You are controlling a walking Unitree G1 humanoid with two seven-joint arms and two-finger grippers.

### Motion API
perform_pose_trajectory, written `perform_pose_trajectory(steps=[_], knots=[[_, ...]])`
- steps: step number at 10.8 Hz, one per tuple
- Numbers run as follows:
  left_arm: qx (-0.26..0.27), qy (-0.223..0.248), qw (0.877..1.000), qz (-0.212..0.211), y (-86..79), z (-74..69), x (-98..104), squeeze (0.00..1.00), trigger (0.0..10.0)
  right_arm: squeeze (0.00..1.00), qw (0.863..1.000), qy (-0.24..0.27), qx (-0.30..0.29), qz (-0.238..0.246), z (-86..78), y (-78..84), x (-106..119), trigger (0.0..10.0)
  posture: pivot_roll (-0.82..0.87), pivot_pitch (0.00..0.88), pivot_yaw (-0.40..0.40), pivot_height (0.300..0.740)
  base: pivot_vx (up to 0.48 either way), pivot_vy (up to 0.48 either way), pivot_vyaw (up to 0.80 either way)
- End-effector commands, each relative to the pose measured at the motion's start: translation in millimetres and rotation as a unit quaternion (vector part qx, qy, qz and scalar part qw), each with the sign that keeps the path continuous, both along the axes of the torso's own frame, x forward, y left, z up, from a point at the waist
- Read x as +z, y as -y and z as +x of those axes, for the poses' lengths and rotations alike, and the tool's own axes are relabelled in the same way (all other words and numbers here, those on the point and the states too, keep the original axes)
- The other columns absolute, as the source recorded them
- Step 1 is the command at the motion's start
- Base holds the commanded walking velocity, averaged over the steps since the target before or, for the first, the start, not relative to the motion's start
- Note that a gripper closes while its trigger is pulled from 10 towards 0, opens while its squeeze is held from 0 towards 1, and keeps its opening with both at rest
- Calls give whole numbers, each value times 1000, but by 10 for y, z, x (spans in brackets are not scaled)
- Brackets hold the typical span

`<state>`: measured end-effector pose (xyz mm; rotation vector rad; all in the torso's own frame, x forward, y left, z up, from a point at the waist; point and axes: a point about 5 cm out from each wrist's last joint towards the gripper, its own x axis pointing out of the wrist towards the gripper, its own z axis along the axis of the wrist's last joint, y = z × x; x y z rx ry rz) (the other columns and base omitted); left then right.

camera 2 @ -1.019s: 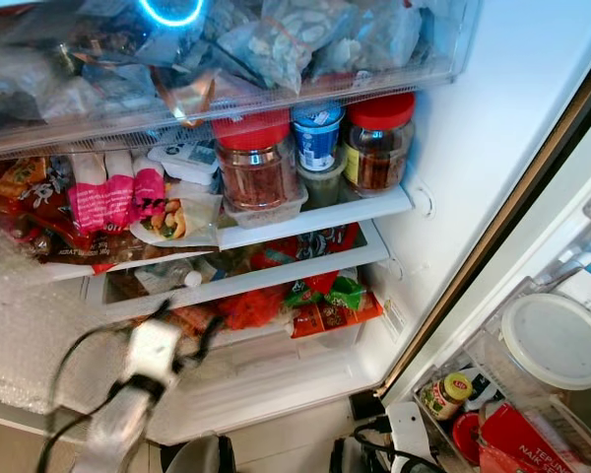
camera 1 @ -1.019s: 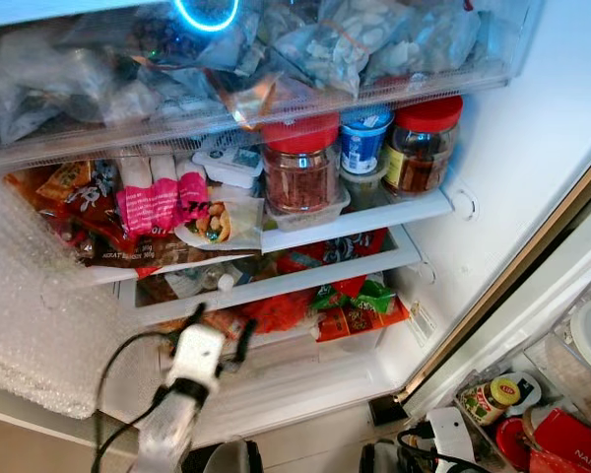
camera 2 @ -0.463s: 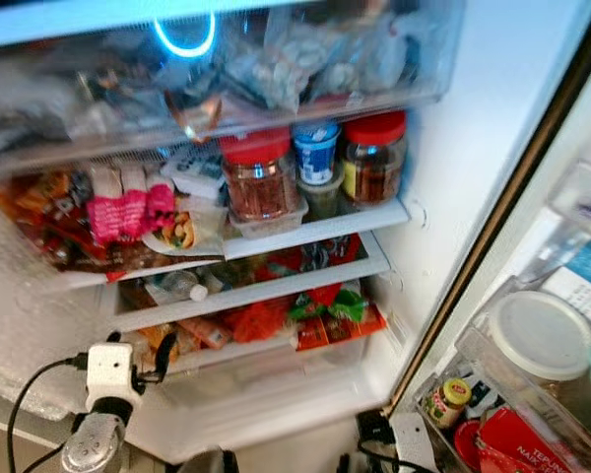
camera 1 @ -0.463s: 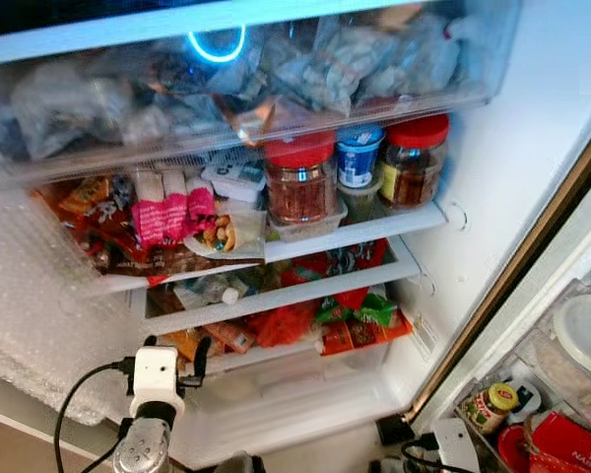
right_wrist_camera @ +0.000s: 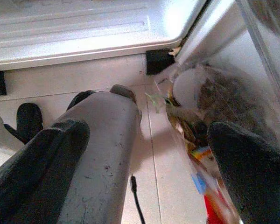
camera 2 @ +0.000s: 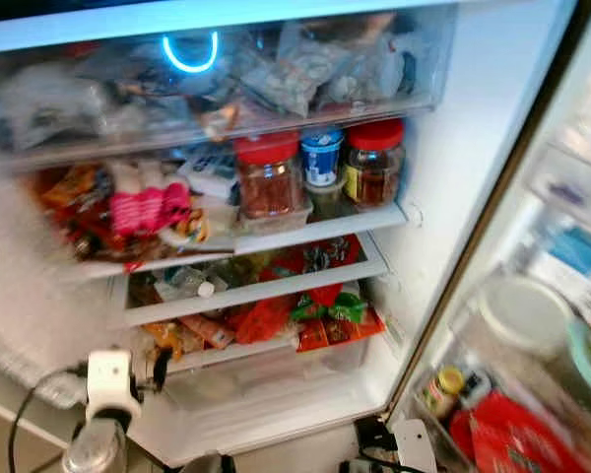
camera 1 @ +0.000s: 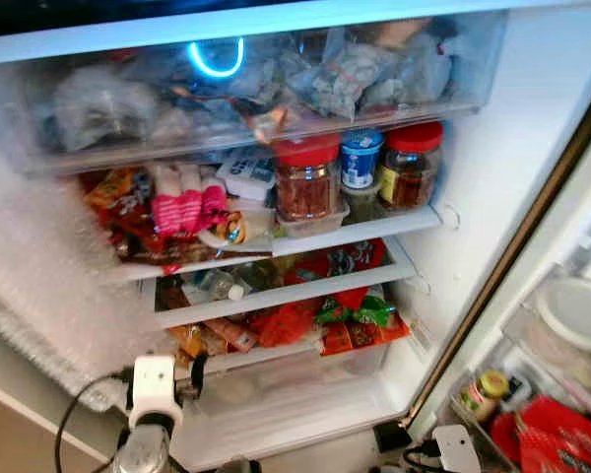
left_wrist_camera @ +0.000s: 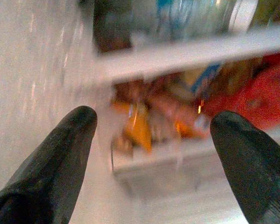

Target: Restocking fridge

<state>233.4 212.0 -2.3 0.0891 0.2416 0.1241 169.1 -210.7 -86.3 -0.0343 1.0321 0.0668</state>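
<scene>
The open fridge (camera 1: 478, 197) is packed. A clear top drawer (camera 1: 276, 84) holds bagged food. Below it stand two red-lidded jars (camera 1: 307, 179), (camera 1: 411, 164) with a blue-lidded tub (camera 1: 359, 158) between them, and a pink packet (camera 1: 185, 209) to their left. Lower shelves carry red and green packets (camera 1: 360, 315) and orange packets (camera 1: 212, 340). My left gripper (camera 1: 164, 365) is low at the front left, open and holding nothing; in the left wrist view (left_wrist_camera: 151, 126) it faces the blurred orange packets. My right gripper (right_wrist_camera: 149, 140) hangs open over the floor.
A bubble-textured panel (camera 1: 39, 286) stands on the left. The open door's shelf on the right holds a white lid (camera 1: 576, 313), a yellow-capped jar (camera 1: 483, 392) and red packs. In the right wrist view my leg (right_wrist_camera: 100, 154) and the fridge's base (right_wrist_camera: 84, 32) are close.
The view has tilted up and shifted. My left gripper has drawn back down and to the left, away from the lower shelf, still open and holding nothing.
</scene>
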Motion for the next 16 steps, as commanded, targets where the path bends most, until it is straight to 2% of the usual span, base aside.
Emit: perform_pose_trajectory(steps=[1, 8, 16], knots=[[16, -20, 1000, -8, -60, -38, -67, 0, 10000, 0, 1000, -26, 1, -3, -129, 14, -55, 10000, -90, 0, 37, 652, -274, 0, 0], [26, -47, 998, -38, -79, -61, -172, 0, 10000, 0, 1000, -23, 3, -1, -136, 9, -57, 10000, -85, 0, 35, 652, -272, 0, 0], [48, -120, 990, -62, -197, -199, -375, 0, 10000, 0, 1000, -21, -1, 6, -124, -18, -57, 10000, -72, 0, 33, 652, -238, 0, 0]])
